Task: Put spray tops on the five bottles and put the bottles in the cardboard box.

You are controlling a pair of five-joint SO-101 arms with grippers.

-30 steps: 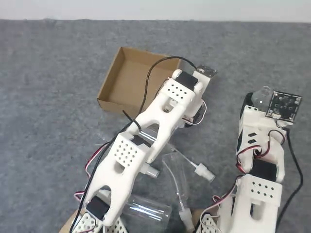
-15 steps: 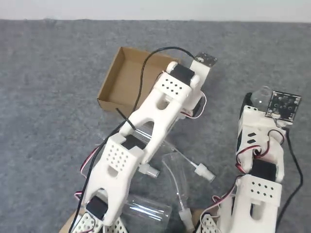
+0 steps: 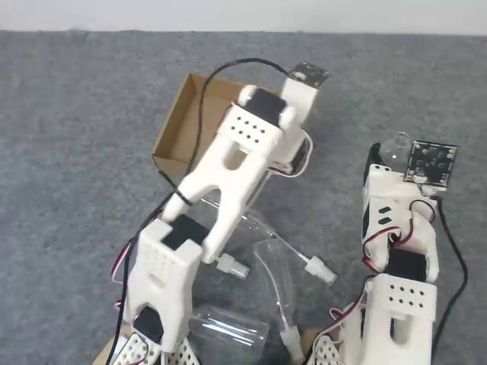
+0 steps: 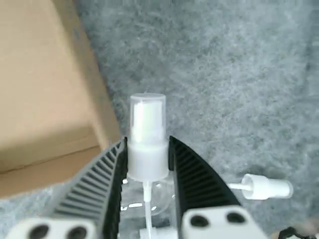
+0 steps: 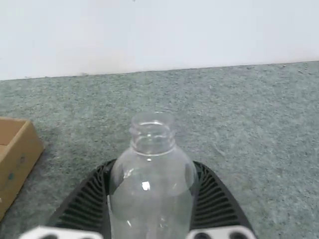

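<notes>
Sitting toward the back left of the grey carpet [image 3: 68, 190], the cardboard box [image 3: 190, 114] is showing its open inside, and the left arm [image 3: 228, 160] is stretching out across its near right corner. In that arm's wrist view the left gripper [image 4: 147, 141] is pinching a loose spray top, with both jaws pressing against its white collar. The spray top is hanging over the carpet just beside the box's corner, not over the inside of the box. Closer to where the arms are mounted, three loose spray tops [image 3: 319, 269] are lying on the carpet with their thin tubes trailing, and an empty bottle [image 3: 232, 327] is lying on its side at the near edge. Over to the right, the right arm [image 3: 399, 236] is standing well apart from the box. The right gripper [image 5: 152, 167] is clamping an uncapped bottle [image 5: 151, 184] around its body, jaws touching either side, and the bottle's open neck is pointing toward the white wall [image 5: 159, 35]
</notes>
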